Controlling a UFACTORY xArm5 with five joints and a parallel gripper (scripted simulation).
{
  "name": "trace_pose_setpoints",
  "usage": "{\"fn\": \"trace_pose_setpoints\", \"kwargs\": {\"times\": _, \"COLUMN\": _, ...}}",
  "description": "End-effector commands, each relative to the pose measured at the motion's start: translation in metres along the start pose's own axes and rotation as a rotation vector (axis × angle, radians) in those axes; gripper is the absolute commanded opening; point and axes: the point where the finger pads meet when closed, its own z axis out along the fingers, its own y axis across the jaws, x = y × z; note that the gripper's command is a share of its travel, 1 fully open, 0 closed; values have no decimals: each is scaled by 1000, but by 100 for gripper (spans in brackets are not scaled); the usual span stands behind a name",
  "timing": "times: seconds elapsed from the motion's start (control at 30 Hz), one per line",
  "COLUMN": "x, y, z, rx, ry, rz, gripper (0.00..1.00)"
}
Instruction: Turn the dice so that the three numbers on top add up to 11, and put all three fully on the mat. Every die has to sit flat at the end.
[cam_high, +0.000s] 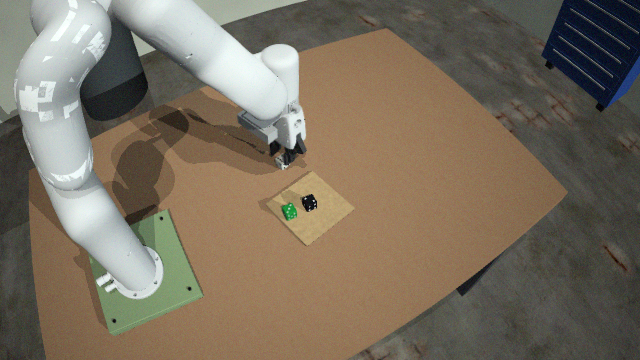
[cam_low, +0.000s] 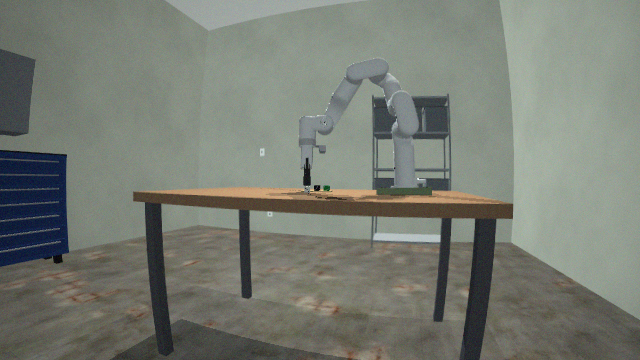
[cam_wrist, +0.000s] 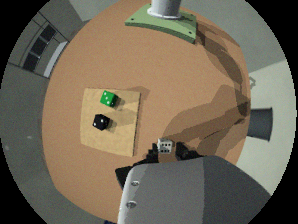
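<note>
Brown tabletop (cam_high: 425, 150) (cam_low: 240, 195) (cam_wrist: 65, 165), green die (cam_high: 289, 211) (cam_low: 326, 188) (cam_wrist: 108, 98) and black die (cam_high: 309, 202) (cam_low: 317, 188) (cam_wrist: 101, 122) on mat (cam_high: 330, 210) (cam_wrist: 112, 142), white die (cam_high: 282, 162) (cam_low: 307, 190) (cam_wrist: 165, 145) off mat, between gripper (cam_high: 289, 156) (cam_low: 307, 185) (cam_wrist: 165, 150) fingertips, can't tell if clamped.

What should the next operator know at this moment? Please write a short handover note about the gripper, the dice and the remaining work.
Gripper: partly open, down at the white die, fingers on either side; no grip is evident.
Dice: white is off the mat, beside it; green die and black die are on it.
Done: green and black look flat and fully on the mat.
Left: put white there, flat, and confirm the tops total 11; I cannot read them all reliably.
</note>
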Motion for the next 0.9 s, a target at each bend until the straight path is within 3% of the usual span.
{"fn": "trace_pose_setpoints", "kwargs": {"times": 0.0, "x": -1, "y": 0, "z": -1, "rx": 0, "ry": -4, "rz": 0, "gripper": 42}}
{"fn": "trace_pose_setpoints", "kwargs": {"times": 0.43, "x": -1, "y": 0, "z": 1, "rx": 0, "ry": -4, "rz": 0, "gripper": 42}}
{"fn": "trace_pose_setpoints", "kwargs": {"times": 0.87, "x": -1, "y": -1, "z": 22, "rx": 0, "ry": -4, "rz": 0, "gripper": 42}}
